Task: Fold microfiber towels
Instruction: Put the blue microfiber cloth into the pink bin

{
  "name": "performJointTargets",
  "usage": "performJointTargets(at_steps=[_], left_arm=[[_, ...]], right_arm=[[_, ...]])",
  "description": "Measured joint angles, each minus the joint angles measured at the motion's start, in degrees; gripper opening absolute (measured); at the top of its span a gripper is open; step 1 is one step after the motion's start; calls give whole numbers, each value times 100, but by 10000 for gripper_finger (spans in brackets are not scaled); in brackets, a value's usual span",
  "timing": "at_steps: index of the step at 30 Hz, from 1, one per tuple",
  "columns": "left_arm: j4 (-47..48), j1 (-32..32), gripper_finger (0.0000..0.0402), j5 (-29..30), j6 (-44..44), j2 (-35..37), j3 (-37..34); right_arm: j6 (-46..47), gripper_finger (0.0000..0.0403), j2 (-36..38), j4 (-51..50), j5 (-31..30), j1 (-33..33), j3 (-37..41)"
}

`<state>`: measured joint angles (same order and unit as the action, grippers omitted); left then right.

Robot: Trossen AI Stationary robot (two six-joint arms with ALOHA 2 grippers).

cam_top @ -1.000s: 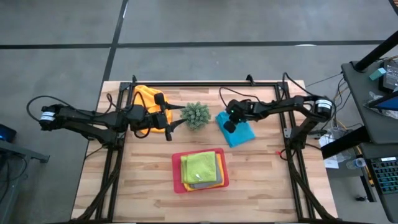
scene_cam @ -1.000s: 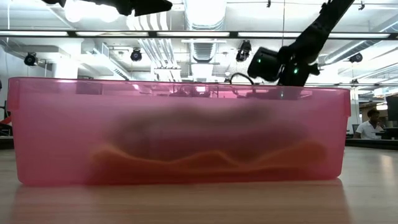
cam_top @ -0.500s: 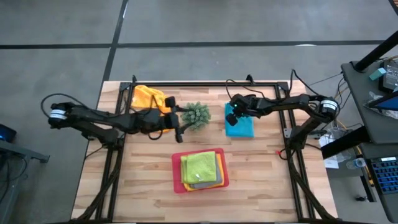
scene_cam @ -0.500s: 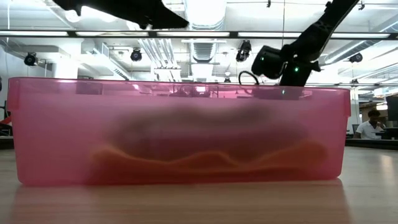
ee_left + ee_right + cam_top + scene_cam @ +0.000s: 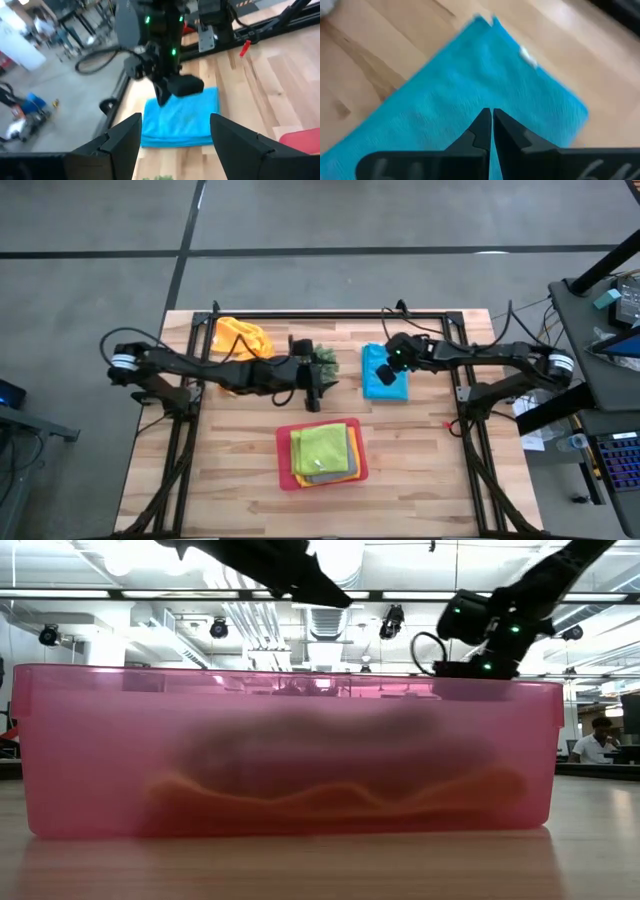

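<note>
- High view: the blue towel (image 5: pixel 385 373) lies folded on the desk (image 5: pixel 230 470), right of centre toward the far side. The right gripper (image 5: pixel 393 358) sits over it with fingers pressed together, holding nothing that can be made out. The left gripper (image 5: pixel 313 388) reaches across the middle, just over the small green plant (image 5: pixel 325 358), with its fingers spread wide and nothing between them. The orange towel (image 5: pixel 240 338) lies crumpled at the far left. The pink tray (image 5: pixel 285 470) at the near middle carries a stack with the green towel (image 5: pixel 322 448) on top, and grey and orange edges showing under it.
- Low view: the tray wall (image 5: pixel 80 740) fills the frame; both arms pass above it, and an orange towel layer shows through the wall.
- Left wrist view: its own fingers (image 5: pixel 125 142) stand wide apart and empty, aimed at the blue towel (image 5: pixel 182 125), with the right arm's closed fingertips (image 5: pixel 182 86) just above the cloth.
- Right wrist view: closed fingers (image 5: pixel 481 132) hover above the blue towel (image 5: pixel 440 95), not touching it.
- Risks: the closed fingers could drag the soft cloth and undo its fold; the left arm, so near the plant, could knock it over; both grippers converging on one towel could collide.
</note>
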<state>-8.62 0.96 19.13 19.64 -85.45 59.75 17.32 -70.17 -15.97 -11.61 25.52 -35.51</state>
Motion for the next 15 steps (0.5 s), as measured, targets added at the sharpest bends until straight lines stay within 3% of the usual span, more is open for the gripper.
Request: performJointTargets(at_steps=[8, 15], left_arm=[[1224, -167, 219, -29, -1284, -1068, 1468], [1859, -553, 219, -386, -2641, -2253, 2922]], right_arm=[[947, 17, 764, -77, 3, 2, 440], [978, 80, 1328, -218, 2, 2, 328]])
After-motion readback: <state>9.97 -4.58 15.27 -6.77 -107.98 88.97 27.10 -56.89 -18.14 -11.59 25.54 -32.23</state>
